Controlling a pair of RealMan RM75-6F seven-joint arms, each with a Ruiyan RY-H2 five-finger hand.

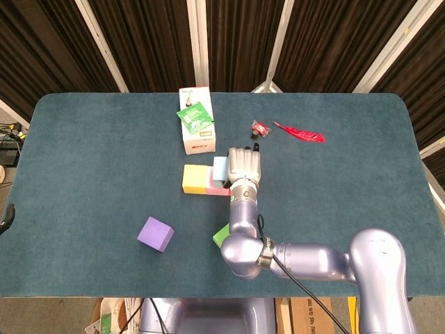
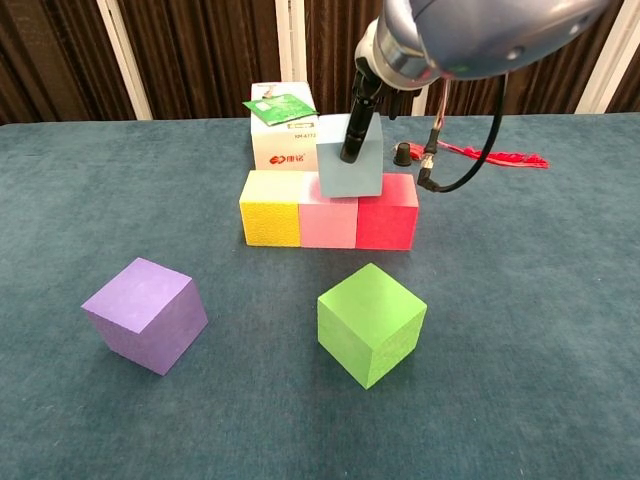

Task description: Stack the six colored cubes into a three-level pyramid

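Holding the light blue cube point(image 2: 351, 156) in the right hand point(image 1: 244, 165), with one dark finger point(image 2: 356, 122) pressed down the front face and the rest of the grip hidden behind the block. Sitting at or just above the top of the base row, over the seam between the pink cube point(image 2: 328, 210) and the red cube point(image 2: 387, 210), slightly turned; hard to say whether resting yet or a hair clear. Completing that base row on the left, the yellow cube point(image 2: 272, 207), touching the pink one. Waiting on the teal table point(image 2: 520, 300) nearer the robot, well apart from each other: the purple cube point(image 2: 146, 314) and the green cube point(image 2: 370, 323), both rotated corner-on.

Judging by the matte, softly rounded faces, probably light foam or painted wood: rigid enough to pinch firmly, not fragile, not slippery, little weight to fight. Best taken across two opposite side faces, near mid-height, leaving the bottom face free to seat flat. Needing a squared-up yaw before release, or the cube will bridge the seam crookedly and crowd the spot for its second-level neighbour.

Left hand just showing at the left edge of the head view. Behind the row, a white box point(image 2: 285, 139) with a green packet on top, and a red feather point(image 2: 495, 157) off to the right.
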